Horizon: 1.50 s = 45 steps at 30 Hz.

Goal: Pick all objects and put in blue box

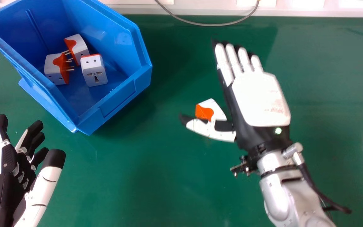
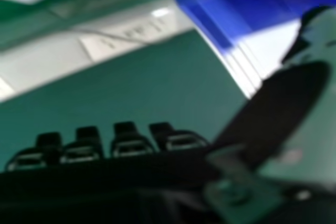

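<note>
My right robot hand (image 1: 260,101) is open above the green tabletop (image 1: 156,173), its fingers straight toward eleven o'clock and its thumb spread toward nine. At nine o'clock from the palm, the loose plug adapter (image 1: 212,110) lies on the tabletop, partly hidden behind the thumb in the head view; whether the two touch, I cannot tell, nor can I settle the adapter's long axis. The right is plainly the nearer hand, and I judge the pick calls for bringing the palm toward nine o'clock before closing. Between nine and ten o'clock, well apart, stands the blue box (image 1: 118,97), three more adapters (image 1: 94,74) inside. My left robot hand (image 1: 6,164), fingers relaxed, waits between eight and nine o'clock, near the box.
</note>
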Motion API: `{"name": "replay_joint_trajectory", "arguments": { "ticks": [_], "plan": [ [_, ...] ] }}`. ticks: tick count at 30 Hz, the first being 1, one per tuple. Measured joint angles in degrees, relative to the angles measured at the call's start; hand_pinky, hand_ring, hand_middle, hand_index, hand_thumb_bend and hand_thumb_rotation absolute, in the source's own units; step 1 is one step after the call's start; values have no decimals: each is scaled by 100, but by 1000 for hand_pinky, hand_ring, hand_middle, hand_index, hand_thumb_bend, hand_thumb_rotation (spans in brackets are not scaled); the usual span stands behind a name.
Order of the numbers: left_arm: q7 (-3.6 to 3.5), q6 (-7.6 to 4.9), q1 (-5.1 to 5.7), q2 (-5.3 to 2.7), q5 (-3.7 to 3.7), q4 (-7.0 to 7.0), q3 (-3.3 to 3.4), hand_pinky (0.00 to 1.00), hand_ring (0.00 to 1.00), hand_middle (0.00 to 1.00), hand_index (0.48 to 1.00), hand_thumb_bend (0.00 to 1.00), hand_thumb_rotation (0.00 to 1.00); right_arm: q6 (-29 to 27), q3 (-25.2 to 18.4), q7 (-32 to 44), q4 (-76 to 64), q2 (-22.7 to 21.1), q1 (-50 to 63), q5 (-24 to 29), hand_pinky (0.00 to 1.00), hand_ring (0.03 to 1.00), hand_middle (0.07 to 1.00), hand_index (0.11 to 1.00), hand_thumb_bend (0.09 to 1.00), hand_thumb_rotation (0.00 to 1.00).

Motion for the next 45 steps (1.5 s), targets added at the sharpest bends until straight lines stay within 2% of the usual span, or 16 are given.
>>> {"name": "replay_joint_trajectory", "arguments": {
  "ticks": [19,28,37,45],
  "plan": [
    [-9,-14,21,20,-4,-2,24,915,933,932,919,778,658,279,207,118,2206,404,-776,314,965,997,1000,1000,524,704],
    [-45,-16,30,81,-6,-1,55,925,937,938,927,761,659,607,209,159,2554,451,-1126,437,935,978,1000,1000,519,699],
    [-36,-23,31,131,4,1,59,927,939,939,928,759,662,642,180,106,2961,501,-1435,676,919,971,999,1000,527,684],
    [-14,-24,30,141,8,3,59,926,938,939,928,757,660,672,201,106,3057,585,-1582,739,896,952,978,989,534,685]
  ]
}}
